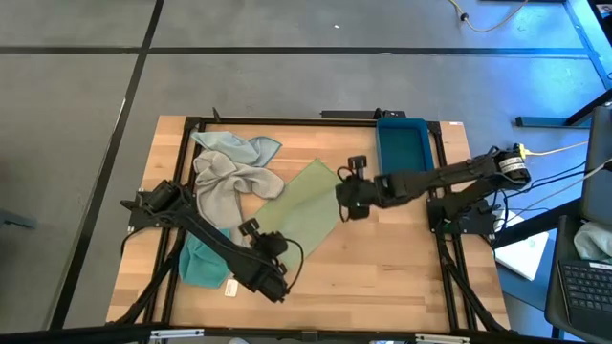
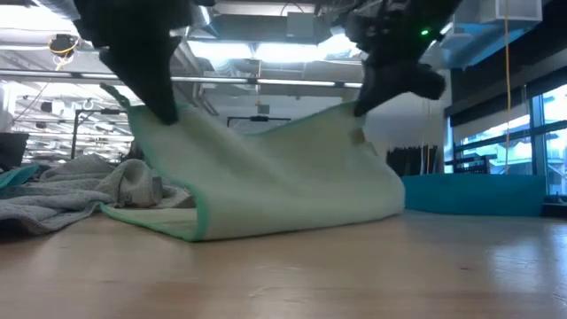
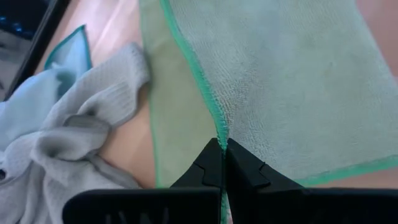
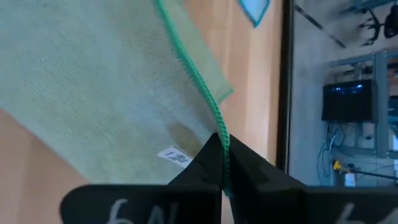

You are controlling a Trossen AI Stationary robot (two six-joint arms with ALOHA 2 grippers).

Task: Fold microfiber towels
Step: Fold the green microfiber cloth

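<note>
Both grippers, left point(image 3: 221, 163) and right point(image 4: 219, 163), are pinched shut on the green-stitched hem of the pale green microfibre towel point(image 1: 304, 212), lifting that edge off the wooden table point(image 1: 402, 272) mid-table beside the crumpled grey cloth point(image 1: 228, 183), probably to fold it over.

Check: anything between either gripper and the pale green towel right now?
Nothing visible. The left gripper and right gripper are each shut on the pale green towel, pinching its green hem directly.
</note>
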